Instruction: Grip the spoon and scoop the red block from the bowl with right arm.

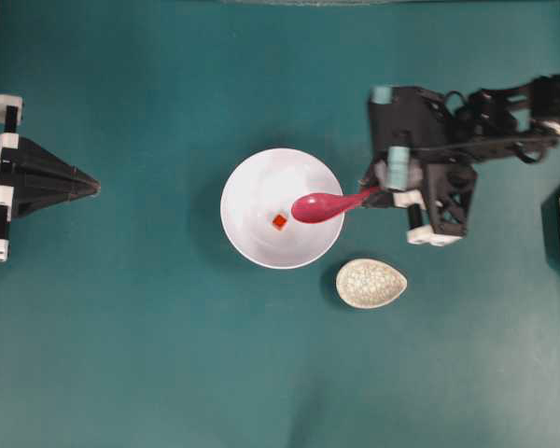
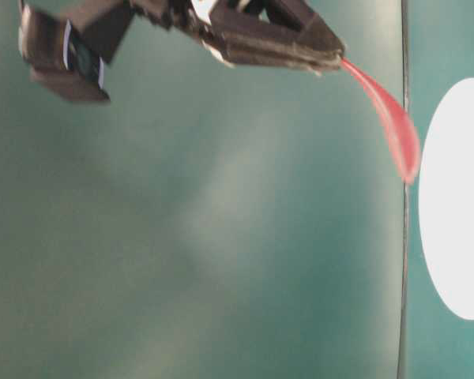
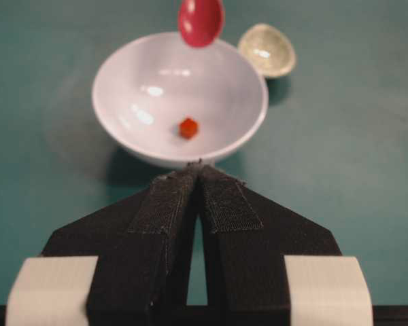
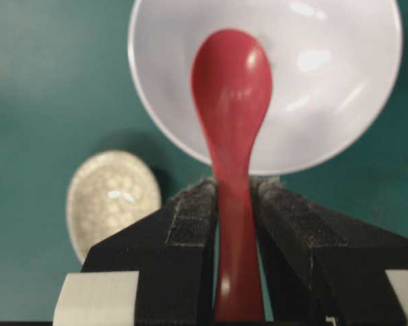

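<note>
Spoon gripped in my right gripper (image 1: 371,191), scoop hanging over the bowl (image 1: 252,177).

From overhead I see the right gripper clamped on the handle of the pink-red spoon (image 1: 322,205), whose scoop reaches in over the right side of the white bowl. In the right wrist view both padded fingers (image 4: 190,224) press the handle from either side, and the spoon's underside faces the camera. The red block (image 1: 279,221) lies on the bowl's floor, just left of the scoop and apart from it. A speckled beige dish (image 1: 371,284) sits on the green table (image 1: 121,355) just beside the bowl's lower right. My left gripper (image 3: 198,170) is closed on nothing, fingertips together, pointing at the bowl from well to the left.
</note>
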